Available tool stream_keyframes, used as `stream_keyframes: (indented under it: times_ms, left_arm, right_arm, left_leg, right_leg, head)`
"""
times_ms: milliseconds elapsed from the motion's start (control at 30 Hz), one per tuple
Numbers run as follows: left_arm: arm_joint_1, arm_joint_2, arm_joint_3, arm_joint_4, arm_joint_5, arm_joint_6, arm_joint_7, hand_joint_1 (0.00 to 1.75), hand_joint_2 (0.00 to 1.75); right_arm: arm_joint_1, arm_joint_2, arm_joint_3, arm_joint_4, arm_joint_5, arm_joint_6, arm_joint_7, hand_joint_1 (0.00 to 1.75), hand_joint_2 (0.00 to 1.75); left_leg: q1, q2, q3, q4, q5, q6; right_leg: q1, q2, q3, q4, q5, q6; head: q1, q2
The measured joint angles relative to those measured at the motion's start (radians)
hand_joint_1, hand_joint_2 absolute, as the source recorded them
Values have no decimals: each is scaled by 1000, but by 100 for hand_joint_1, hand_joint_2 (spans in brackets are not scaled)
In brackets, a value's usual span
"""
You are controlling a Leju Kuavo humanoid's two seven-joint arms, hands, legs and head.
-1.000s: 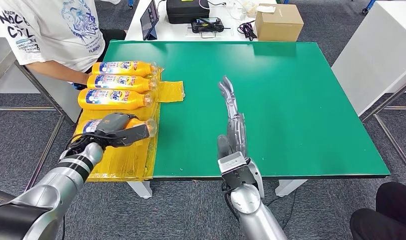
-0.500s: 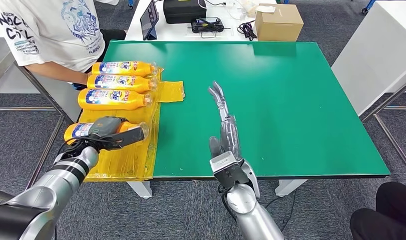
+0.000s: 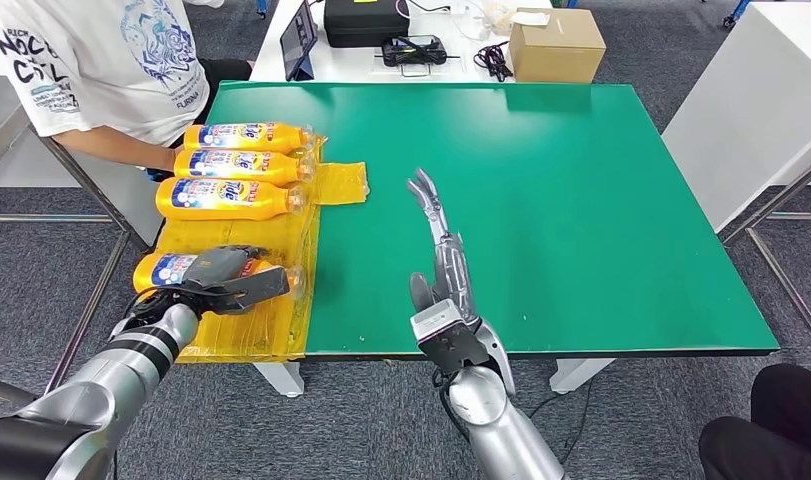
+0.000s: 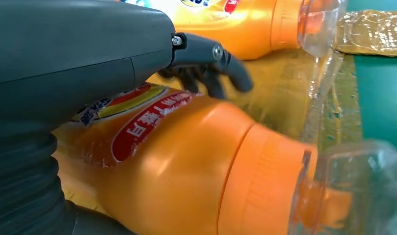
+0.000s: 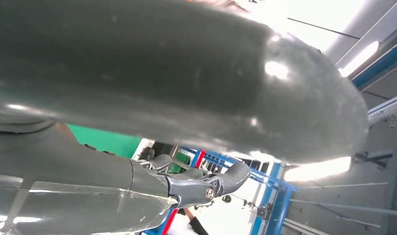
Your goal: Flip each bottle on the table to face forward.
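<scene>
Currently left hand (image 3: 226,275) is open over the nearest bottle (image 3: 166,270), on yellow plastic (image 3: 271,325) at the table (image 3: 581,200) edge. Right hand (image 3: 443,260) hovers, fingers spread, holding nothing.

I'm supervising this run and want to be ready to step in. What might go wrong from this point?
1. The left hand is open over the nearest bottle close to the table's front edge; a loose grip while turning might send it to the floor.
2. The crinkled yellow plastic sheet beneath may snag the fingers or drag along.
3. A person's arm is beside the far bottles, so contact is possible.
</scene>
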Motion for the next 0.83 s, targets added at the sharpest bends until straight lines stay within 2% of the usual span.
stream_keyframes:
  times_ms: [567, 833]
  left_arm:
    - [1, 7, 33, 0, 114, -138, -97, 0, 175]
    - [7, 15, 76, -4, 232, -242, -200, 0, 175]
  right_arm:
    - [-19, 3, 1, 35, -15, 2, -2, 0, 0]
    - [-27, 9, 2, 53, -21, 4, -7, 0, 0]
  left_leg:
    - [0, -2, 6, 0, 1, -1]
    - [0, -3, 7, 0, 2, -1]
  right_leg:
    - [0, -1, 7, 0, 0, 0]
    - [0, -2, 8, 0, 0, 0]
  head:
    - [0, 0]
    - [0, 0]
